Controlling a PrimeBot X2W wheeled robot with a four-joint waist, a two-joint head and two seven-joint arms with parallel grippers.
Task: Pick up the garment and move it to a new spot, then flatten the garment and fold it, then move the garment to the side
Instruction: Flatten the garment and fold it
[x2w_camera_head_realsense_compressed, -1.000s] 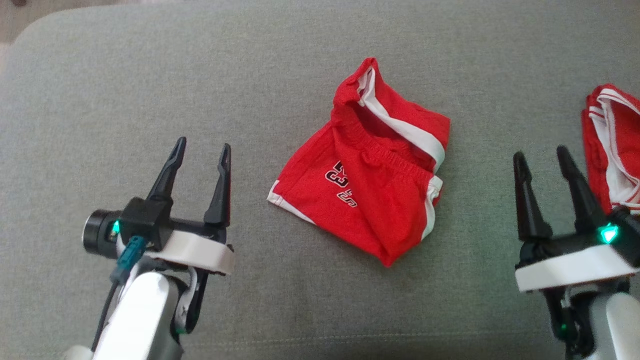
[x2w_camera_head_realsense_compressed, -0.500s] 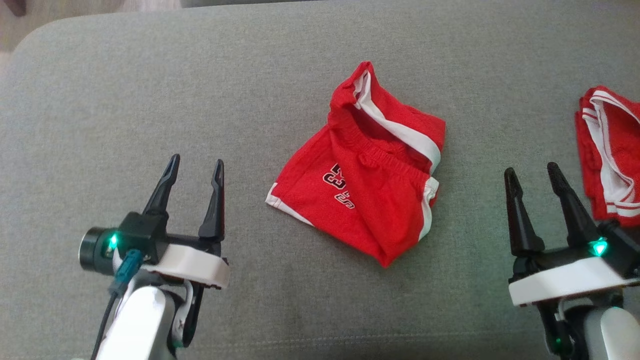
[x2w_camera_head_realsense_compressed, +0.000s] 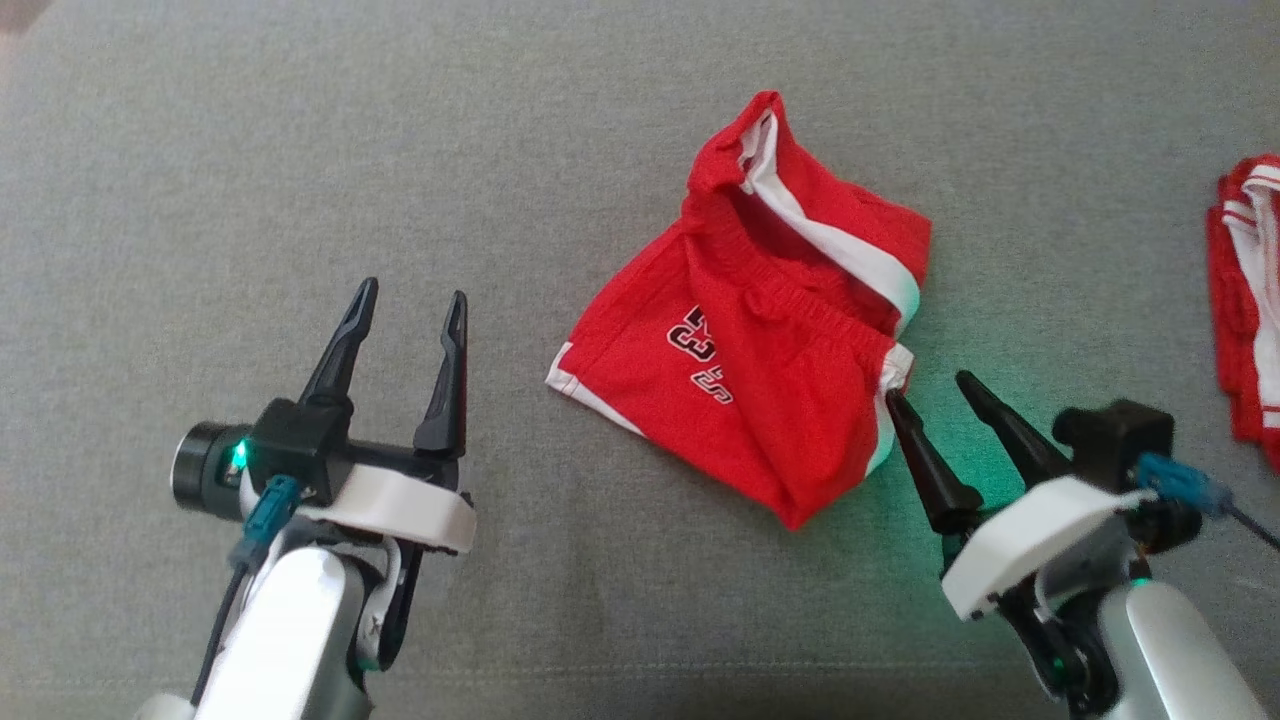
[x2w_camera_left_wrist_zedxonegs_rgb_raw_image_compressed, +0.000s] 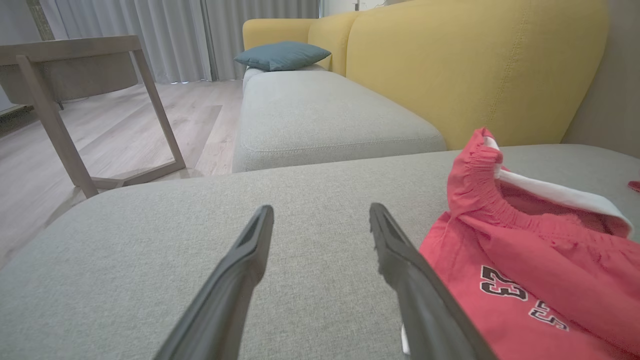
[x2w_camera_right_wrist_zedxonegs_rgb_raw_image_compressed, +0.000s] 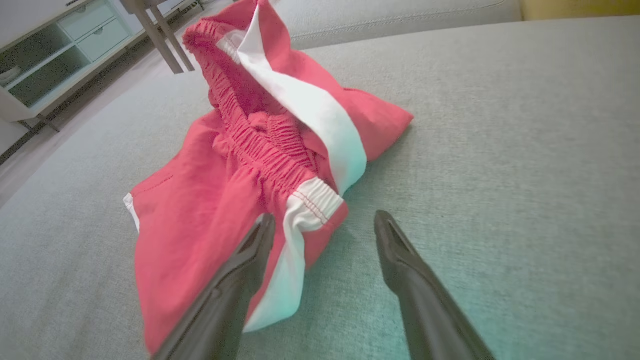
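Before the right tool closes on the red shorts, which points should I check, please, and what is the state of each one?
1. Right tool open: ok.
2. Waistband corner of the red shorts in line with its gap: ok.
3. Its finger touching the fabric: cannot tell.
4. Left tool open, apart from the shorts: ok.
5. Shorts lying flat: not ok, crumpled.
6. Second red garment apart from the shorts: ok.

The left gripper (x2w_camera_head_realsense_compressed: 412, 292) points straight ahead, jaws wide; the right gripper (x2w_camera_head_realsense_compressed: 929, 388) angles toward the left, jaws also spread.
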